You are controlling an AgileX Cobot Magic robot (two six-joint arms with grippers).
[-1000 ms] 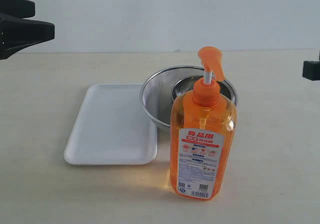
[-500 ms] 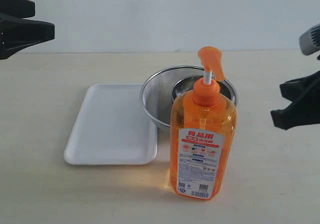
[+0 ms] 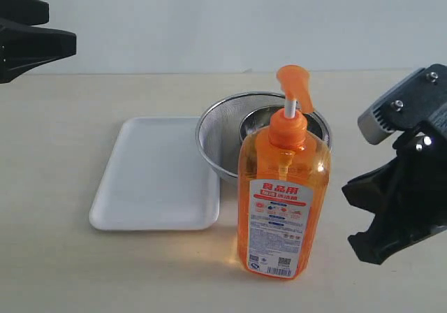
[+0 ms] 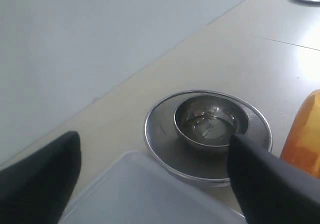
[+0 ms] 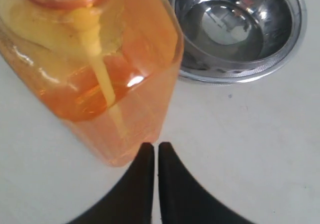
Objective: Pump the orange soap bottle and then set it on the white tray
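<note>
The orange soap bottle [image 3: 283, 187] stands upright on the table, its pump head [image 3: 295, 86] raised. In the right wrist view the bottle [image 5: 90, 59] fills the upper part. My right gripper [image 3: 355, 215] hangs just right of the bottle at about label height. Its fingers are shut, with the tips [image 5: 152, 146] close to the bottle's side and nothing between them. The white tray [image 3: 157, 173] lies left of the bottle. My left gripper [image 3: 61, 26] hovers at the far left, open and empty [image 4: 155, 136], above the tray [image 4: 145, 194].
A round steel mesh strainer [image 3: 216, 135] with a steel bowl [image 3: 262, 124] inside stands right behind the bottle, touching the tray's right edge. The strainer [image 4: 160, 139] and bowl [image 5: 235, 29] also show in the wrist views.
My right gripper has come in from the right edge, moving down and left toward the bottle. The left gripper, bottle and tray have not moved.
</note>
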